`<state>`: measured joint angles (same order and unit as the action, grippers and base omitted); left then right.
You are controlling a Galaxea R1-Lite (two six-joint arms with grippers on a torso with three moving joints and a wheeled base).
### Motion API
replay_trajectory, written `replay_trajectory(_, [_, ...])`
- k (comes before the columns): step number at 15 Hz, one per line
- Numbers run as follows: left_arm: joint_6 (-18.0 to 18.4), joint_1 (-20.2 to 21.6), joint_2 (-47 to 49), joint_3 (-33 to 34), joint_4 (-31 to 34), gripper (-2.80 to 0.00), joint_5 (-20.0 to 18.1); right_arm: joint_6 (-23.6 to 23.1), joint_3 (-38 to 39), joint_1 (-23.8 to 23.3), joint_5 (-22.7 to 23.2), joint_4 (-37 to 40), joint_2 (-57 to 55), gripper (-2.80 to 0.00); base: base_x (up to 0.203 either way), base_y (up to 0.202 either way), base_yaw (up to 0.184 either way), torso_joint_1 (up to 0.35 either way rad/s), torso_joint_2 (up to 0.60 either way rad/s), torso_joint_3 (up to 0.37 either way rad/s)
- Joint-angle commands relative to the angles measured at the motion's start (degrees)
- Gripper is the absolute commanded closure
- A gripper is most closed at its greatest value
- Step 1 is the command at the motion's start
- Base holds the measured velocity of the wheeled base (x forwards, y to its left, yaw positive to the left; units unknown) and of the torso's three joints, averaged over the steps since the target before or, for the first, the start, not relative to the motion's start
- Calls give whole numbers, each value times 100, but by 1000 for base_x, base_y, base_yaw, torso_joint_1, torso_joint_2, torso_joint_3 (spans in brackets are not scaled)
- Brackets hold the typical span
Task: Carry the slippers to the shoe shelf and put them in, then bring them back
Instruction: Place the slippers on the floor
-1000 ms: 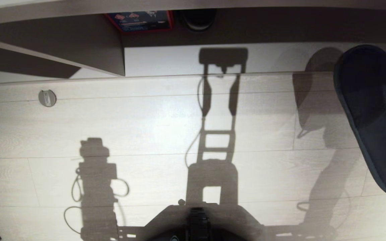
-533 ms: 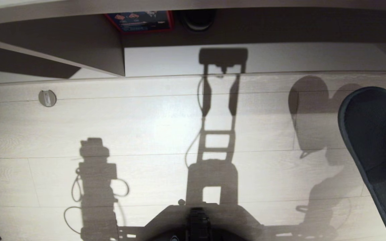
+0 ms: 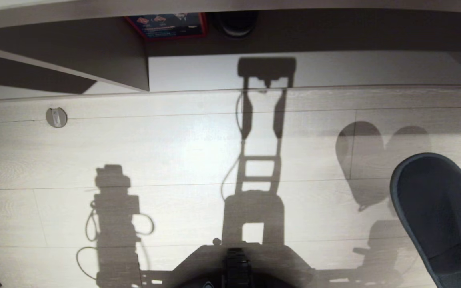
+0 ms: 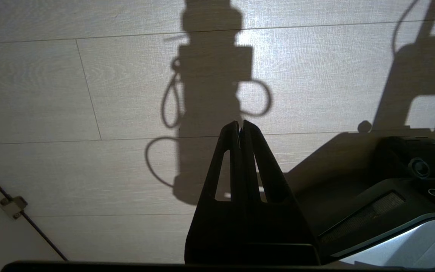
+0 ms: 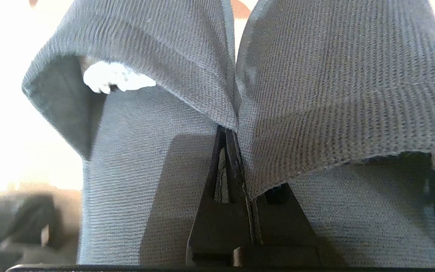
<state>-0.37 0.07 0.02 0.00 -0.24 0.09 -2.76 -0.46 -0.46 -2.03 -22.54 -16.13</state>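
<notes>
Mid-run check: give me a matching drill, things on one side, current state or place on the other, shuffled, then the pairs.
Things:
1. left gripper
2. right gripper
3. slippers
4. red-edged box

States:
A. pinched at the inner upper edges, off the floor
B. shut on fabric
C. shut, empty, above the floor
D. in the shaded recess at the back

Pairs: 1-C, 2-B, 3-A, 4-D

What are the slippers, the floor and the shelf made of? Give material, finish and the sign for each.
Slippers: soft woven fabric, matte grey; the ribbed weave shows and the uppers fold where the right gripper pinches them.
Floor: pale planks, likely laminate or wood; faint grain, straight seams, a soft sheen.
Shelf: flat smooth boards, probably laminated panel; too shaded to be sure.
</notes>
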Motion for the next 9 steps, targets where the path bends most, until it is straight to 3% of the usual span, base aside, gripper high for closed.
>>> replay_trajectory(1, [-7, 1, -2, 0, -2, 0, -1, 1, 36, -6, 8, 206, 354, 0, 0, 0, 0, 0, 0, 0])
replay_trajectory(9, [-7, 1, -2, 0, -2, 0, -1, 6, 37, 23, 61, 1341, 915, 0, 0, 0, 0, 0, 0, 0])
